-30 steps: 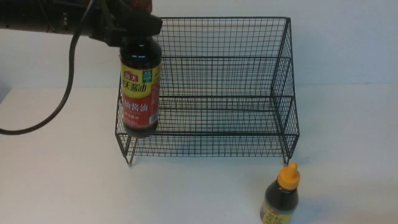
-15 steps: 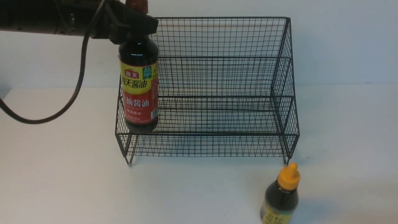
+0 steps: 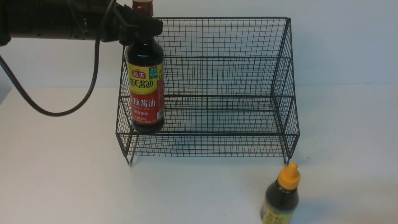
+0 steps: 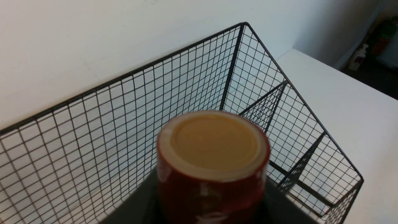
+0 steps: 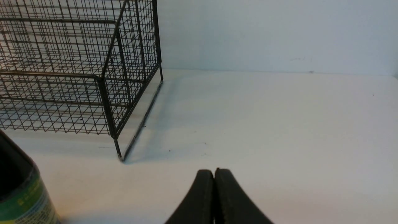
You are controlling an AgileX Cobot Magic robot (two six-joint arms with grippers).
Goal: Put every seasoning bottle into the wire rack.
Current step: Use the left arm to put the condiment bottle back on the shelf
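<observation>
Wire rack (image 3: 224, 18) on a white tabletop (image 3: 62, 186), back close to a plain pale wall (image 3: 342, 40). Darker, blurred room corner past the rack's right end, seen only from the left wrist.

Tall bottle (image 3: 145, 93) upright at the rack's left end, over the lowest front tier, base about level with the front rim; resting on the tier or just above it, cannot tell. Left side mesh close beside it. Red cap (image 4: 214, 143) with a gold top rising above the rack's top rim. Short bottle (image 3: 281, 199), orange-yellow nozzle cap, standing on the tabletop outside the rack, in front of its front right foot and apart from it. Black cable (image 3: 56, 115) looping down left of the rack, clear of the mesh.

Left gripper (image 3: 144, 26) reaching in level from left of the rack, clamped on the tall bottle's neck just under the cap. Right gripper (image 5: 214, 177) low over the tabletop, right of the rack's front right corner, fingers pressed together, nothing between.
</observation>
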